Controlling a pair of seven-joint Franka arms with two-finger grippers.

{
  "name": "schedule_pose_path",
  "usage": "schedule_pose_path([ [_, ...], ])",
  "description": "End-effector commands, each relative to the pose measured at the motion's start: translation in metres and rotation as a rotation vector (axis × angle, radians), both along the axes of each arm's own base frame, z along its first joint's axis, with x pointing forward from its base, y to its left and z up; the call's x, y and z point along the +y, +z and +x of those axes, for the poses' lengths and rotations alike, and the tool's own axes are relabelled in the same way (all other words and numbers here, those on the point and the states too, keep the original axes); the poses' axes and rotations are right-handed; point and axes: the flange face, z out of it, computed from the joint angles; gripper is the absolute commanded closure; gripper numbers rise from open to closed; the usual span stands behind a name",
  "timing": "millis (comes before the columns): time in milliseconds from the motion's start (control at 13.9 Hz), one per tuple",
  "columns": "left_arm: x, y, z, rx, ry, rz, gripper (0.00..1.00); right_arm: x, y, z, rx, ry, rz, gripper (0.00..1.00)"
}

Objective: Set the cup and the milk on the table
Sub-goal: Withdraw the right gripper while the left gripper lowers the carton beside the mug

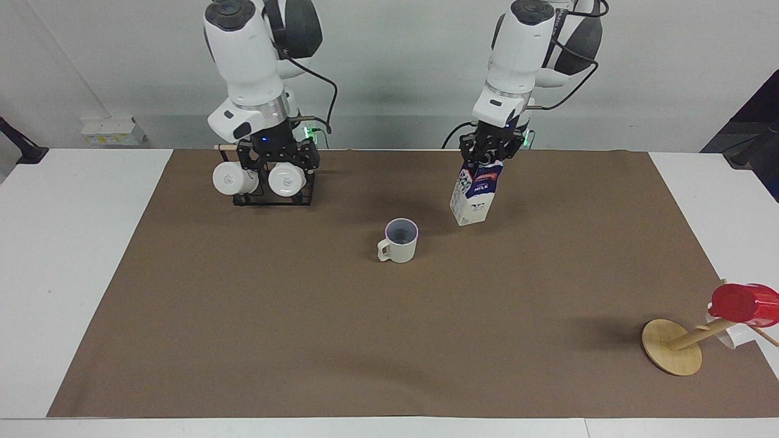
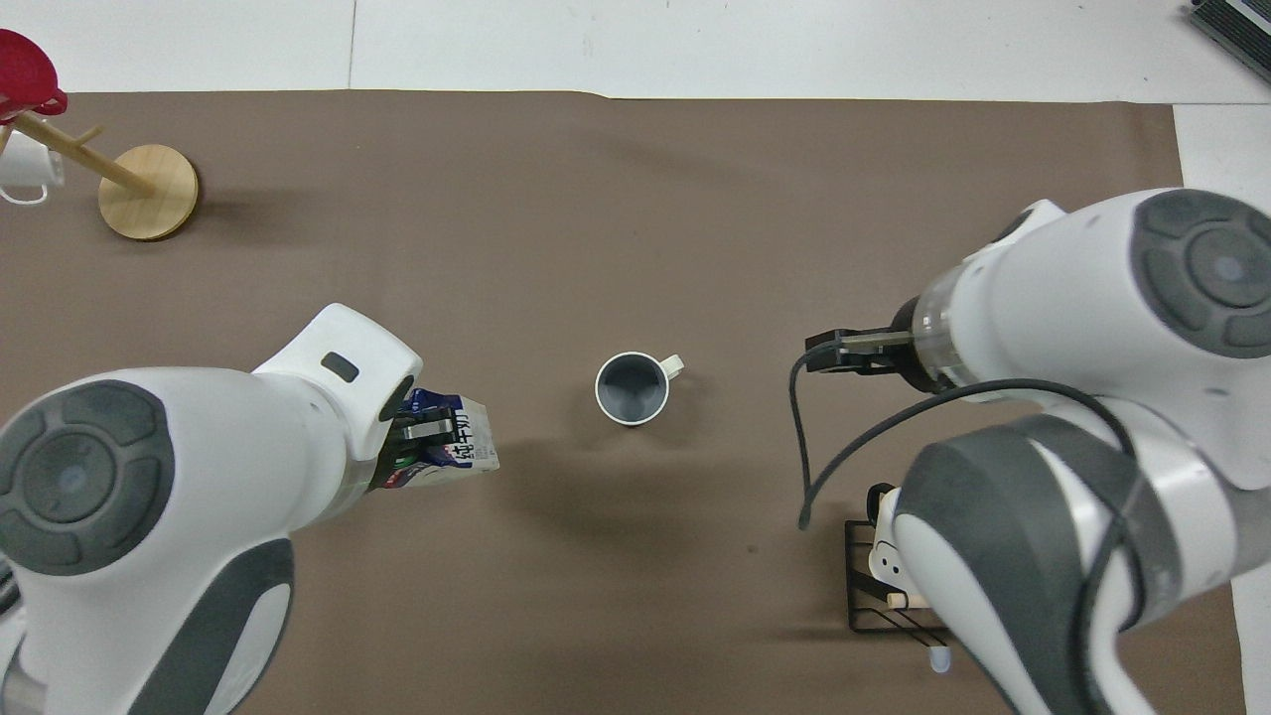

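We see the cream-white mug point(image 1: 398, 241) with a lavender-grey inside standing upright on the brown-matted white table point(image 1: 85, 213), clear of both grippers. Beside it, the blue-and-white gable-top milk carton point(image 1: 473, 195) hangs tilted, pinched at its top by the left gripper point(image 1: 490, 153). The right gripper point(image 1: 277, 159) hovers near the black wire rack point(image 1: 274, 188) of white mugs; its fingers are wide open. Both views show the carton's red label.

Mat point(image 1: 243, 340) bare across most of the half farther from robots, w/ wide room round the cup point(image 1: 399, 239). Obstacles: milk point(image 1: 473, 194) hanging in left tool point(image 1: 489, 159), just beside the cup toward left arm's end; mug rack point(image 1: 268, 181) nearer robots than right tool point(image 1: 277, 159); wooden stand point(image 1: 674, 345) w/ red cup point(image 1: 744, 303) at desk point(image 1: 61, 243) corner, left arm's end.
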Motion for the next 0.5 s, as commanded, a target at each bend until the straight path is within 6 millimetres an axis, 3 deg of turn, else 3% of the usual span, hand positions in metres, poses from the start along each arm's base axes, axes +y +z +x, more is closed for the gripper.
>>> schedule_pose_path([
  [0,-0.02,-0.02,0.003,-0.035,0.006,0.002,0.49,-0.035,0.009,-0.01,0.009,0.005,-0.003,0.0],
  [287,-0.027,-0.038,0.014,-0.061,0.009,-0.027,0.49,-0.086,0.022,-0.015,0.006,0.01,-0.005,0.0],
  [431,-0.04,-0.053,0.011,-0.057,-0.005,-0.033,0.49,-0.109,0.019,-0.019,0.034,0.012,-0.006,0.0],
])
